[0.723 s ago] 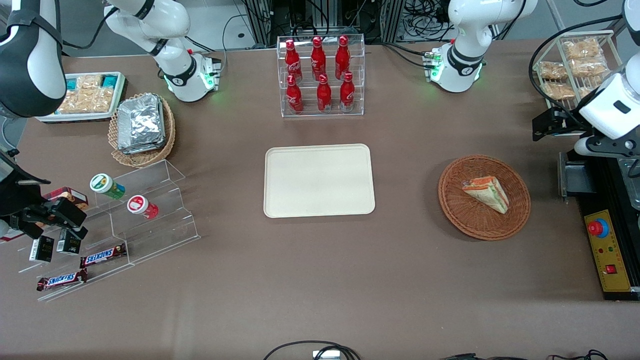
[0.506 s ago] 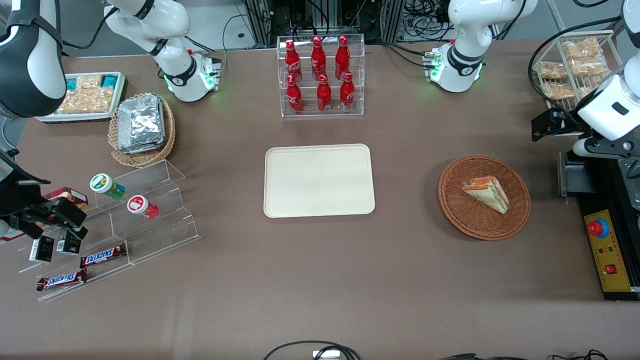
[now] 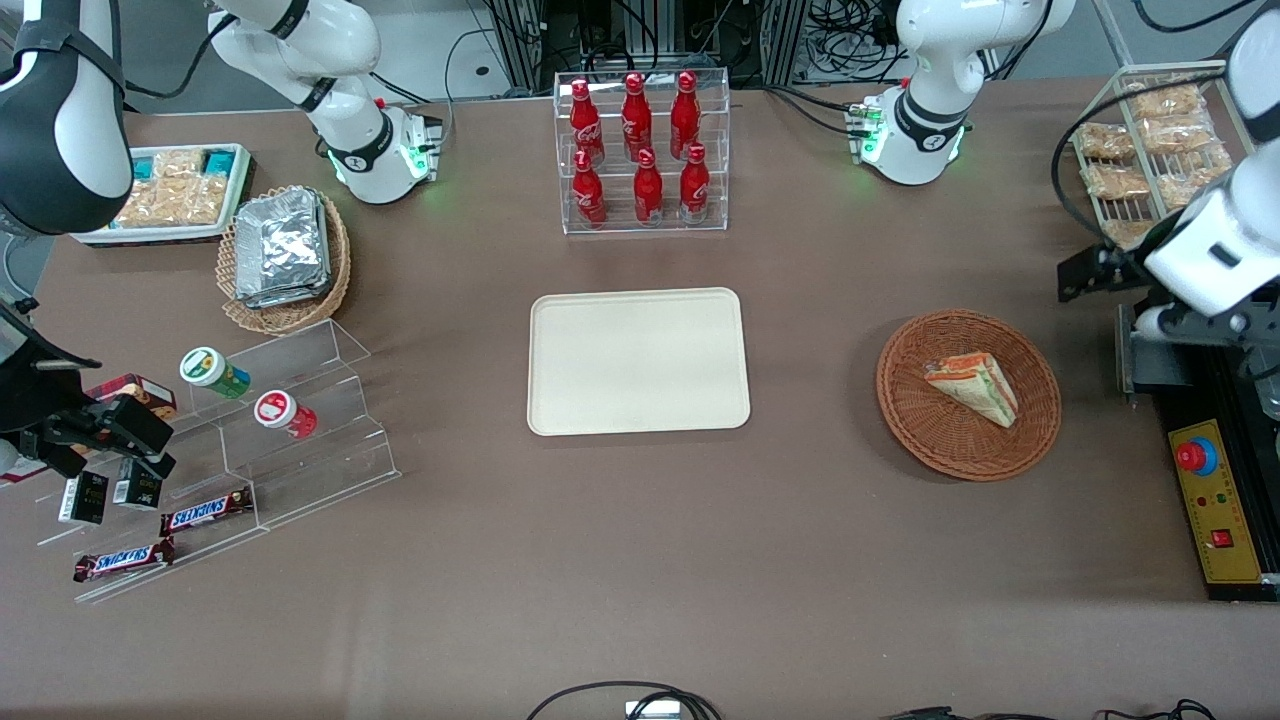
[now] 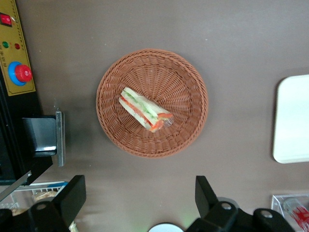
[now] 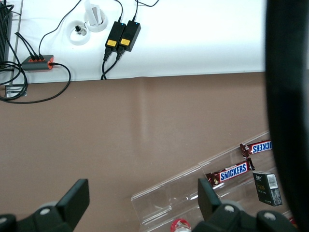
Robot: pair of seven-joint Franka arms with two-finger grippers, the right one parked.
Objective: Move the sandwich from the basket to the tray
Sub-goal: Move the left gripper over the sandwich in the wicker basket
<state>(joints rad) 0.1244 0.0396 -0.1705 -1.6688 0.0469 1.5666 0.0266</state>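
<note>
Your tool [image 4: 139,203] hangs high above basket [image 4: 190,121], fingers spread apart, empty; sandwich [image 4: 145,109] lies in basket, tray [image 3: 638,361] bare.

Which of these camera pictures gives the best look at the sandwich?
The left wrist view: it looks straight down on the sandwich in its basket, filling layers clear, with the open gripper high above the table beside the basket. The front view shows the sandwich smaller. The right wrist view misses it.
</note>
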